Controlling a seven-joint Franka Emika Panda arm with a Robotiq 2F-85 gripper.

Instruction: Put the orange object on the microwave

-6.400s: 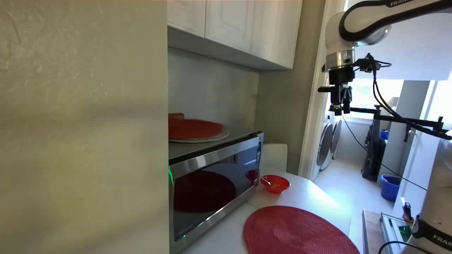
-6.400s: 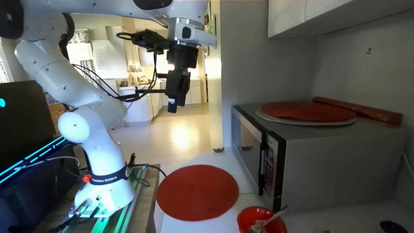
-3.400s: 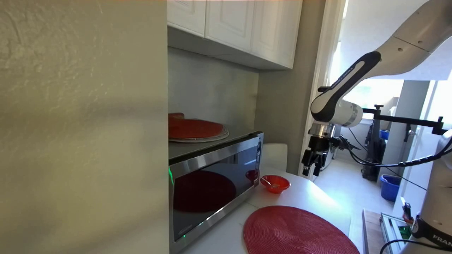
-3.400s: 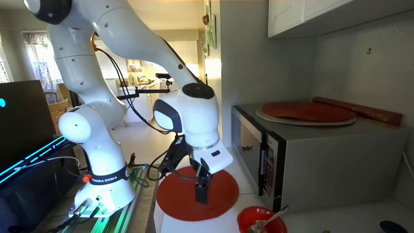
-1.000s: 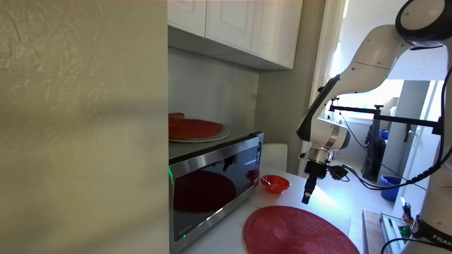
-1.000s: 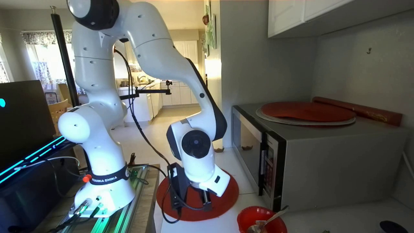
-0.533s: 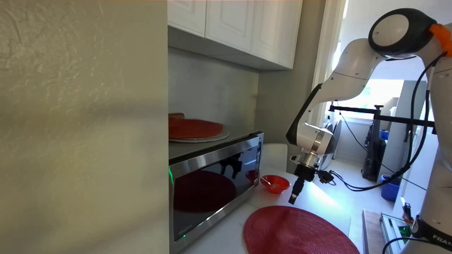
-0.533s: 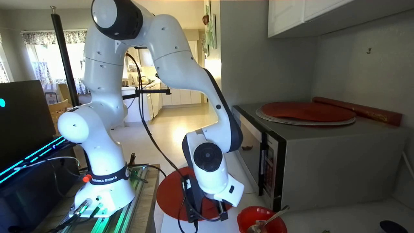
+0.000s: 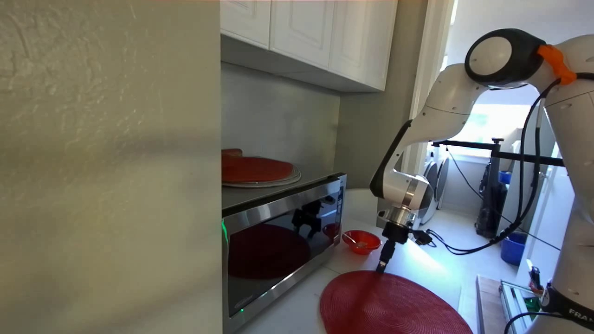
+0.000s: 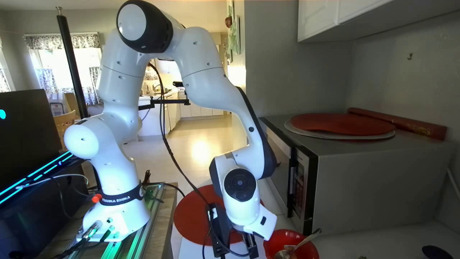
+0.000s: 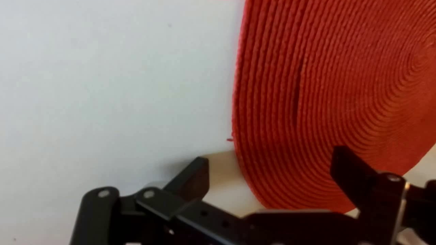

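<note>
Orange disc (image 11: 327,102) lies on the counter (image 11: 119,85); my pincer (image 11: 270,160) gapes wide, empty, across its edge, perhaps touching; grip, lift and carry onto the microwave (image 10: 377,187) remain.

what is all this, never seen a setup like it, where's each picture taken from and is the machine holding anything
It's one white robot arm ending in a black gripper. The two exterior views come from cameras standing away from it; the wrist view comes from a camera on the arm itself, so the gripper's fingers show at the bottom.

On the white counter lie a round red-orange mat and a red bowl with a spoon in it. Beside them stands a silver microwave, with a similar red disc on top.

Nothing is held: the fingers are spread apart, one over the mat in the wrist view, the other beyond its edge.
</note>
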